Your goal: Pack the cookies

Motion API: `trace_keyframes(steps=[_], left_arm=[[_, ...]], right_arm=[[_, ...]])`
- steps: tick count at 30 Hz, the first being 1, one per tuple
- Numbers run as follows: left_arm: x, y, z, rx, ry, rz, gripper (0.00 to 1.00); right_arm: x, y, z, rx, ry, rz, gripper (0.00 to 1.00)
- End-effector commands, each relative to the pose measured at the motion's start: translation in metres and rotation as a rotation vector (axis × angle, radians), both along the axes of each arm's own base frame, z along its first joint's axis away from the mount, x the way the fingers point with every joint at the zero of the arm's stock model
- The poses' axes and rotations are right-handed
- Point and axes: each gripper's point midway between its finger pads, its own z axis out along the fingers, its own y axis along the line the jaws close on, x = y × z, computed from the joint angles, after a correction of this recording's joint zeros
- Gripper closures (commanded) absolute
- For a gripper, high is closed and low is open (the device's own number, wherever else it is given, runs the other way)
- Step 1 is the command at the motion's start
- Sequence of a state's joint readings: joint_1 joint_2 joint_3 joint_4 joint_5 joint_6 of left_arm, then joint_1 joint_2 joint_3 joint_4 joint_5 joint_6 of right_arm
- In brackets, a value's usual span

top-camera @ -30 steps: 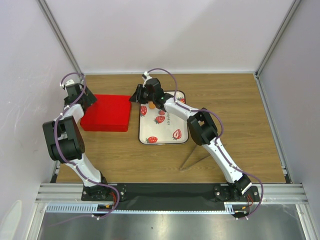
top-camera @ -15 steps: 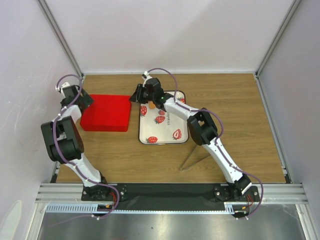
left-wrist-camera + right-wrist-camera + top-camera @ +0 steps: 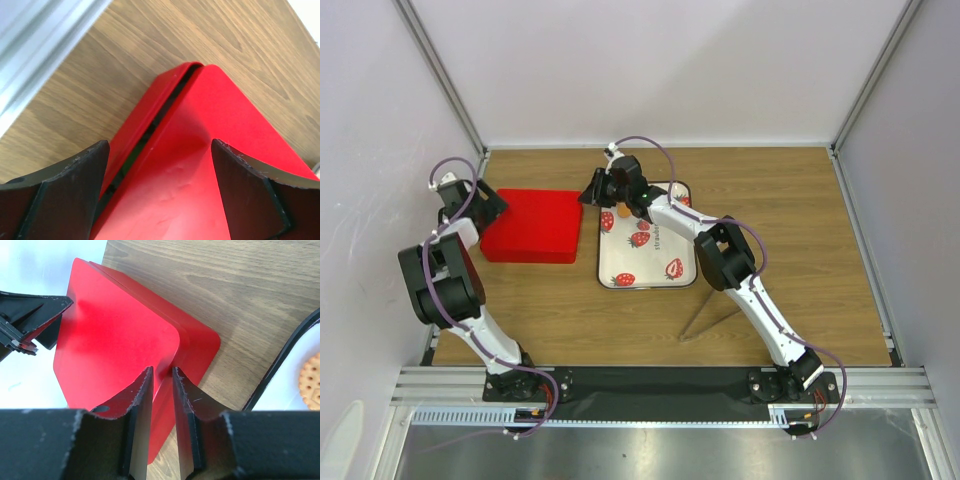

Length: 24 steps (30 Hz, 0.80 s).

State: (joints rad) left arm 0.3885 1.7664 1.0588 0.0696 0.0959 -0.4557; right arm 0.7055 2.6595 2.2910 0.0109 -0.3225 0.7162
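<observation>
One orange cookie (image 3: pixel 312 380) shows on the white strawberry-print tray (image 3: pixel 650 262), at its far end close to the right arm's wrist. I see no others, and the arm may hide some. Just left of the tray sits the red box (image 3: pixel 530 225) that they are meant to go into, so the step in hand looks like getting its lid (image 3: pixel 115 340) open. The right gripper (image 3: pixel 161 372) has its fingers drawn close together, and the lid's right-hand edge runs into the narrow gap, so it appears to pinch that edge. The lid face sits a little proud of the base (image 3: pixel 200 347). At the box's opposite, left corner the left gripper (image 3: pixel 159 144) is spread wide, one finger to each side and neither touching. There a dark slit shows between lid and base. To do this well, the right claw should raise the edge slowly and level, since a thin pinch near a corner can slip. The left claw could steady the base so the box does not slide on the wooden table (image 3: pixel 790 230) toward the tray. Whether the lid is hinged I cannot tell.
</observation>
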Motion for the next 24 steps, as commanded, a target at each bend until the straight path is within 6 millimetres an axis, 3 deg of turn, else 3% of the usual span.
trace_keyframes(steps=[1,18,24], left_arm=[[0.01,-0.009,0.006,-0.041,-0.063,-0.037,0.11],[0.01,-0.029,0.002,-0.131,-0.108,-0.087,0.15],[0.007,-0.034,0.001,-0.147,-0.111,-0.098,0.18]], right_arm=[[-0.003,0.014,0.02,0.051,-0.032,0.029,0.72],[-0.009,0.031,0.029,0.072,-0.055,0.055,0.7],[-0.015,0.036,0.019,0.05,-0.038,0.064,0.65]])
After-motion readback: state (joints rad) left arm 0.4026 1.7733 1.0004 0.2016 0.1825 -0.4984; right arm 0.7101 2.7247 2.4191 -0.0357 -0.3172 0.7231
